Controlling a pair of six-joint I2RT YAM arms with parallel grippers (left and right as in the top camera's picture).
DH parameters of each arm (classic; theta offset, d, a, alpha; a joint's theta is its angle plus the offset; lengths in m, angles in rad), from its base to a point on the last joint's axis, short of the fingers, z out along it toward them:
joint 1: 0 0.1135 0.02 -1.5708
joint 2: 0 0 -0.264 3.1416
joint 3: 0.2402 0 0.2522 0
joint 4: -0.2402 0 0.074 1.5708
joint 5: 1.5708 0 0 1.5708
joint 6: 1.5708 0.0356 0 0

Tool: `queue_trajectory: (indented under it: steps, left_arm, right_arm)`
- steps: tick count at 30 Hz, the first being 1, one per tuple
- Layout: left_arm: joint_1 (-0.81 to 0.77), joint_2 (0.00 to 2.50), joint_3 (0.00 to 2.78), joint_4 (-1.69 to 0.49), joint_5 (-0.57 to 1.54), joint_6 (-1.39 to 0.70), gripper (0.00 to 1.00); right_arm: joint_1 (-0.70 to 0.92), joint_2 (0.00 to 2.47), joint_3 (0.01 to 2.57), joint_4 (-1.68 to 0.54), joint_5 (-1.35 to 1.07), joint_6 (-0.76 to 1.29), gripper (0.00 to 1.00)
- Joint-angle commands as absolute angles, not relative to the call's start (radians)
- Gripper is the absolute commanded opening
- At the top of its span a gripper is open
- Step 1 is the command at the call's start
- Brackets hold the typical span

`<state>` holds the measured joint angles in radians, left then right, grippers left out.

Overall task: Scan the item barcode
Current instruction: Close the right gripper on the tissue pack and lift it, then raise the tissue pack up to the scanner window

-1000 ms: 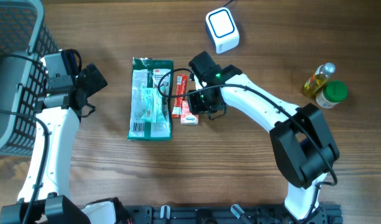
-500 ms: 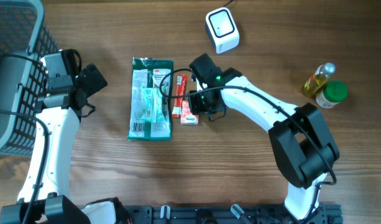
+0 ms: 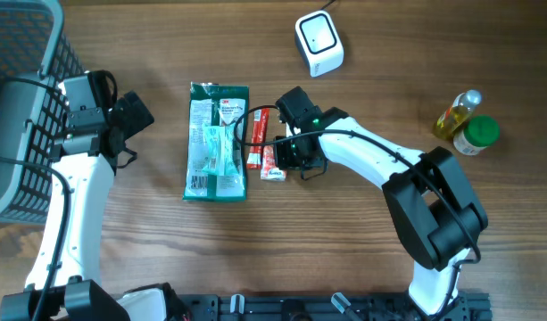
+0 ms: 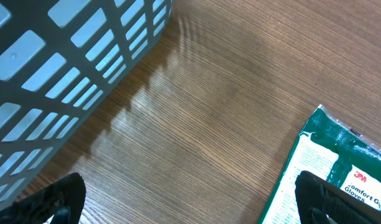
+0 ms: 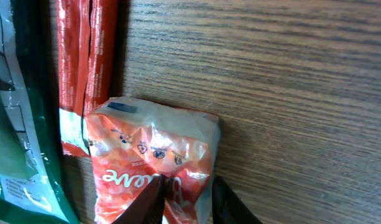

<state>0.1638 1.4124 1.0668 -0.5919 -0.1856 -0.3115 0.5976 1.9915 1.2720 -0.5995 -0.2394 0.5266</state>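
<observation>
The packet (image 5: pixel 153 149) is seen on the desk (image 5: pixel 289 93), touching the red stick (image 5: pixel 87 68), and its near end is inside the still closing right pincer (image 5: pixel 189 198). The left pincer (image 4: pixel 196 202) is spread wide and empty beside the basket (image 4: pixel 66 62). A firm bite should be confirmed first, since crinkly film may slip. Then the barcode face is to be turned towards the scanner (image 3: pixel 319 42).

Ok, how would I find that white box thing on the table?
Go to the far edge of the wooden table, just right of the middle. The white box sits alone there, beyond the green pack. It's the only chunky white cube, with a blue-rimmed face on top.
</observation>
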Motion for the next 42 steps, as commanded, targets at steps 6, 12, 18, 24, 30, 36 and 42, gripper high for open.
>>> queue_trajectory:
  steps: [6,12,18,24,30,36,42]
  left_arm:
    - [0.168,1.408,1.081,-0.591,-0.181,-0.295,1.0]
    - [0.168,1.408,1.081,-0.591,-0.181,-0.295,1.0]
    - [0.168,1.408,1.081,-0.591,-0.181,-0.295,1.0]
    - [0.168,1.408,1.081,-0.591,-0.181,-0.295,1.0]
    - [0.168,1.408,1.081,-0.591,-0.181,-0.295,1.0]
    - [0.168,1.408,1.081,-0.591,-0.181,-0.295,1.0]
    - [0.168,1.408,1.081,-0.591,-0.181,-0.295,1.0]
  right_arm:
    - [0.551,1.958,1.264,-0.602,-0.319,0.527,0.21]
    - [0.542,1.958,1.251,-0.606,-0.315,0.565,0.27]
    - [0.551,1.96,1.248,-0.588,-0.307,0.57,0.25]
    - [0.549,1.96,1.246,-0.588,-0.269,0.572,0.04]
    - [0.457,1.93,1.251,-0.59,-0.568,0.343,0.04]
    - [0.239,1.846,1.251,-0.698,-1.167,-0.011,0.04]
    - [0.046,1.832,1.251,-0.946,-1.353,-0.313,0.04]
